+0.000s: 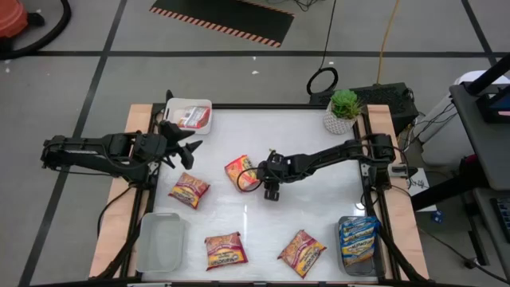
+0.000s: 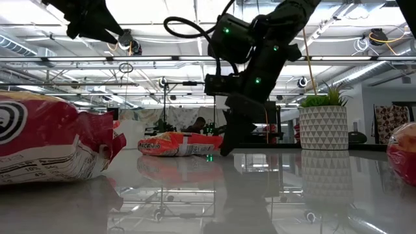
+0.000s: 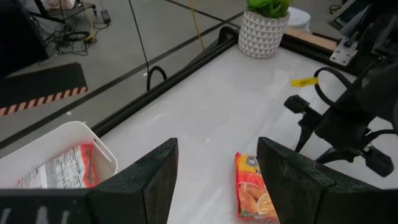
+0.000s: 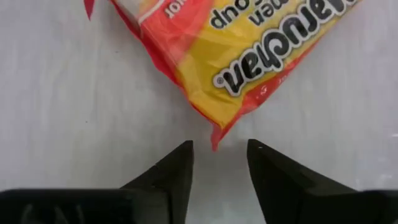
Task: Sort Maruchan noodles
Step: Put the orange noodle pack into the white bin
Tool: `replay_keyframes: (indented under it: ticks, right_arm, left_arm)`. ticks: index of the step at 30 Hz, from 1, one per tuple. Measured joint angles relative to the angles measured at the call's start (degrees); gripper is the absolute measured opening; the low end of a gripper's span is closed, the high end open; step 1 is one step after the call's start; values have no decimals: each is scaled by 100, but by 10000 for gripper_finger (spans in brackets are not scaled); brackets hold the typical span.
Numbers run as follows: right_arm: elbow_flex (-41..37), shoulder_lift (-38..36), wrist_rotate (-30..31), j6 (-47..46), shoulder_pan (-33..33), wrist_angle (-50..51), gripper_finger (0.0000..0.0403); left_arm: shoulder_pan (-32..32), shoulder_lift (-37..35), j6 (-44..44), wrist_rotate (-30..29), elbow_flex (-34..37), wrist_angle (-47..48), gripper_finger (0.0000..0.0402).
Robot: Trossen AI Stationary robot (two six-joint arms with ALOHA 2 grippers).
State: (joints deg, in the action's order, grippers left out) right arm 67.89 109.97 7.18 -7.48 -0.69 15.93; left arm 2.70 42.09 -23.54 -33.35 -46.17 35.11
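Observation:
An orange-red Maruchan noodle packet (image 1: 240, 172) (image 4: 249, 50) lies flat on the white table near its middle. My right gripper (image 1: 264, 182) (image 4: 219, 155) slants down at the packet from the table's right side. It is open, with the packet's near corner (image 4: 214, 142) just in front of the gap between the fingertips and no touch showing. My left gripper (image 1: 185, 151) (image 3: 217, 168) hangs open above the table's left side, holding nothing. Other packets lie flat: a dark red one (image 1: 189, 190), another (image 1: 225, 249) and a third.
A white bin (image 1: 191, 118) at the far left holds one packet. A clear bin (image 1: 162, 241) stands at the near left. Another clear bin (image 1: 358, 239) at the near right holds blue packets. A potted plant (image 1: 343, 112) stands at the far right corner.

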Motion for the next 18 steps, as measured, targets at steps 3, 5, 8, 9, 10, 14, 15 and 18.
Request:
replay_keyframes:
  ticks: [3,5,8,9,10,14,15,18]
  right_arm:
    - [-94,-7,-163,45,16,-274,124]
    - [-122,0,-145,46,-5,-437,117]
    - [-132,0,-144,15,-15,-514,116]
    - [-133,0,-136,-36,-17,-501,118]
    - [-135,0,-138,-81,-17,-515,121]
    - [-136,0,-116,-194,-15,-740,139]
    - [-137,0,-120,-220,-15,-828,143]
    - [-137,0,-125,-235,-15,-1034,149]
  left_arm:
    - [0,0,76,-13,0,-82,223]
    - [0,0,85,-13,0,-106,223]
    - [0,0,95,-13,0,-113,223]
    - [1,0,100,-13,0,-112,223]
    - [0,0,100,-15,0,-113,223]
    - [0,0,100,-15,0,-113,223]
    - [0,0,112,-13,0,-113,223]
    - [0,0,137,-13,0,-111,223]
